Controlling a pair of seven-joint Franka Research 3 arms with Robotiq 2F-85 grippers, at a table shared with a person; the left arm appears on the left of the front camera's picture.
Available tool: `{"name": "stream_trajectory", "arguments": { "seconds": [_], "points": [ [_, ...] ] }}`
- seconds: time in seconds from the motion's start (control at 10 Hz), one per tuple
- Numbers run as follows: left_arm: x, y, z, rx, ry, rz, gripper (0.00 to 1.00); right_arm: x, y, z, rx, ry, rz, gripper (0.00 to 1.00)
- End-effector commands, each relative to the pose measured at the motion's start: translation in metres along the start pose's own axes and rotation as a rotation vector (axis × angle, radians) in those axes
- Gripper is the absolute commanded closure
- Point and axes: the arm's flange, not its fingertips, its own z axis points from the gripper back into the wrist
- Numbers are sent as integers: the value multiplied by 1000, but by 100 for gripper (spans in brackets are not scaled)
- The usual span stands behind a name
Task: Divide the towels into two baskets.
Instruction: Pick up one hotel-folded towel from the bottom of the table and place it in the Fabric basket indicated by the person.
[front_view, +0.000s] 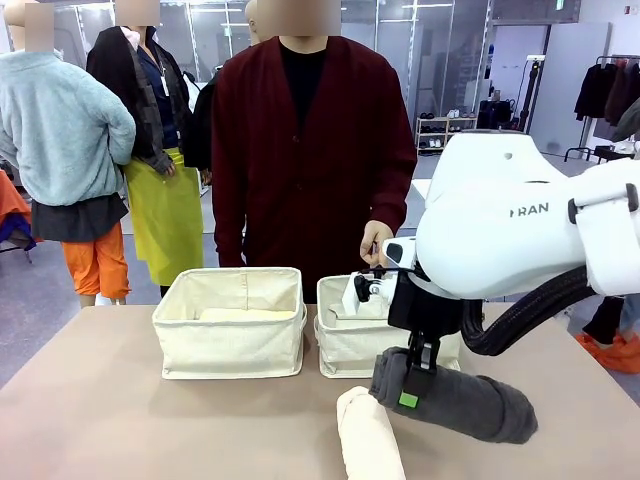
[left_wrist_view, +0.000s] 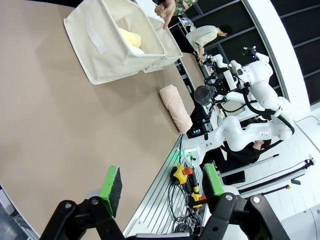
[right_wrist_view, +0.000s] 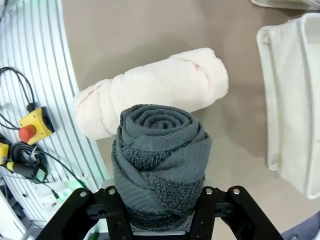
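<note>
Glass partitions (front_view: 400, 40), wooden shelf (front_view: 447, 132), clothes rack (front_view: 606, 88) behind.

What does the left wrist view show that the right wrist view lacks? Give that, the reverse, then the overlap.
Left wrist view: the left gripper open above bare table, a pale yellow towel inside a basket, the person's hand beyond it.
Right wrist view: the right gripper shut on the dark grey towel, seen end-on.
Both: the cream-pink towel lying on the table, plus a basket.

The left gripper (left_wrist_view: 161, 182) is hovering over the table (left_wrist_view: 60, 130), jaws apart (green pads facing inward). A pale yellow towel (left_wrist_view: 131, 41) is lying in the nearer basket (left_wrist_view: 107, 52). A cream-pink towel (left_wrist_view: 176, 107) is lying near the table edge.
</note>
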Motion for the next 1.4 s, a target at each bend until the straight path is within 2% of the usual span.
{"name": "stream_trajectory", "arguments": {
  "seconds": [0.0, 0.3, 0.5, 0.7, 0.8, 1.0, 1.1, 1.2, 1.3],
  "points": [
    [-1, -7, 2, 2, 5, 20, 18, 30, -8, 30, -133, 59, 105, 58],
    [-1, -7, 2, 2, 5, 20, 18, 69, -48, 57, -149, 161, 203, 58],
    [-1, -7, 2, 2, 5, 20, 18, 105, -90, 66, -176, 218, 235, 58],
    [-1, -7, 2, 2, 5, 20, 18, 130, -134, 55, -195, 210, 257, 58],
    [-1, -7, 2, 2, 5, 20, 18, 136, -159, 38, -248, 249, 242, 58],
    [-1, -7, 2, 2, 5, 20, 18, 142, -189, 10, -301, 267, 258, 58],
    [-1, -7, 2, 2, 5, 20, 18, 144, -196, 1, -308, 235, 291, 58],
    [-1, -7, 2, 2, 5, 20, 18, 143, -203, -8, -313, 229, 299, 34],
    [-1, -7, 2, 2, 5, 20, 18, 143, -206, -15, -317, 251, 292, 30]
  ]
}}
